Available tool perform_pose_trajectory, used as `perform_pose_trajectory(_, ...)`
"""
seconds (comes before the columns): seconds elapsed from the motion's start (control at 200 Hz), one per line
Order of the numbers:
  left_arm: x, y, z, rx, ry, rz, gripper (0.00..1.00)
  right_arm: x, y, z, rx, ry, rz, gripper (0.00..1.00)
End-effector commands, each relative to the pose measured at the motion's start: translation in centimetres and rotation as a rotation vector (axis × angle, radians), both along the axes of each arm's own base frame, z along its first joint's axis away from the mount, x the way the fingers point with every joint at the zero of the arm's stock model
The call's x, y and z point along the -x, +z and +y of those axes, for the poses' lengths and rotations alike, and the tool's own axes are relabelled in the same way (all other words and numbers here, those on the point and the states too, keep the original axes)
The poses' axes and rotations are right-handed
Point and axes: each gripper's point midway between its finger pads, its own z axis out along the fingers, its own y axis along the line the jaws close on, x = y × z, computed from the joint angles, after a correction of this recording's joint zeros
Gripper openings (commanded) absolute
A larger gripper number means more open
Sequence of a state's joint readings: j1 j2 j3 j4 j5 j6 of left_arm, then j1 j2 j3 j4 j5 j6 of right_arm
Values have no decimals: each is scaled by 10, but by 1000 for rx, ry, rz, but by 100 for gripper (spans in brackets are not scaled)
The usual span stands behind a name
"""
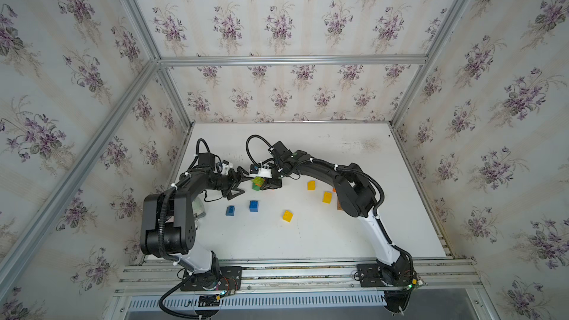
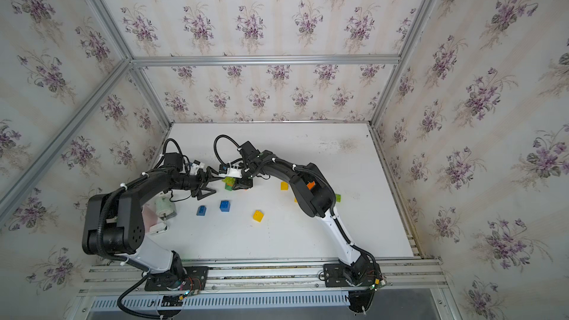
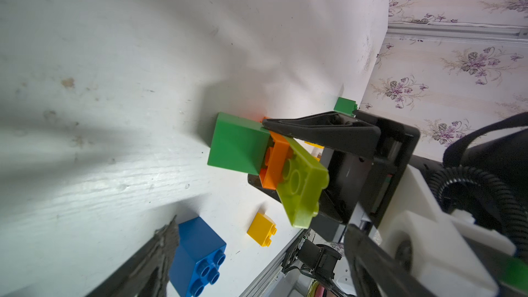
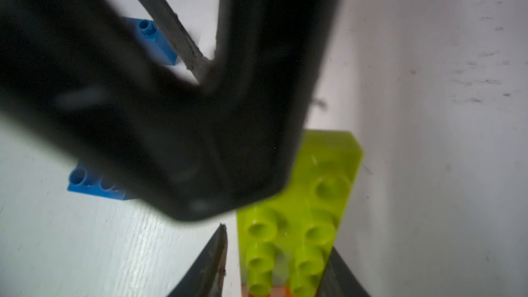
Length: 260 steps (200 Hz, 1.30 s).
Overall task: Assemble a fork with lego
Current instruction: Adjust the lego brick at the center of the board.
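A small lego stack stands at the table's middle left: a dark green brick (image 3: pixel 238 144), an orange brick (image 3: pixel 274 161) and a tilted lime plate (image 3: pixel 303 184) (image 4: pixel 300 224) (image 1: pixel 258 181) (image 2: pixel 229 181). My right gripper (image 1: pixel 266 184) (image 2: pixel 241 184) (image 4: pixel 278 241) is closing on this stack, one finger on each side of the orange brick. My left gripper (image 1: pixel 241 183) (image 2: pixel 212 182) (image 3: pixel 258 264) hangs open just left of the stack, holding nothing. Loose bricks lie nearer the front: two blue (image 1: pixel 230 210) (image 1: pixel 253 205) and a yellow (image 1: pixel 287 215).
Two more yellow bricks (image 1: pixel 311 185) (image 1: pixel 327 197) lie beside the right arm, with an orange (image 2: pixel 310 185) and a green one (image 2: pixel 338 197) partly behind it. A pale device (image 2: pixel 164 207) sits by the left arm. Papered walls enclose the table; a metal rail (image 1: pixel 292 267) runs along the front.
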<state>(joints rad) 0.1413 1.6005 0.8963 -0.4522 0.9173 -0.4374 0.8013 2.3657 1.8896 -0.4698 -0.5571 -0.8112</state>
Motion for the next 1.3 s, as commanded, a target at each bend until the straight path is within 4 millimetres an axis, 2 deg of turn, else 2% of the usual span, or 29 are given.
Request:
perform_pose_trajectory(0.0,-2,5,0,12,-7,-31,92,3,-1,5,-23,18,21,44)
perform_pose_trajectory(0.39,-2,6,6,27,11,-36,92,3,-6,4,7,3,48,27)
perform_pose_trajectory(0.555,-3,7,8,29,16,-40,93,2,0,0,35,-12,45,21)
perform_pose_trajectory(0.729,-3,9,9,34,22,-43,92,0,12,-15,131,-54,22,20)
perform_pose_trajectory(1.029,-3,7,8,45,17,-39,94,7,13,-57,386,-164,-43,23)
perform_pose_trajectory(1.169,-2,8,7,49,13,-44,94,13,11,-67,479,-193,-52,24)
perform_pose_trajectory(1.294,-1,9,7,48,6,-52,94,16,1,-73,559,-203,-59,24)
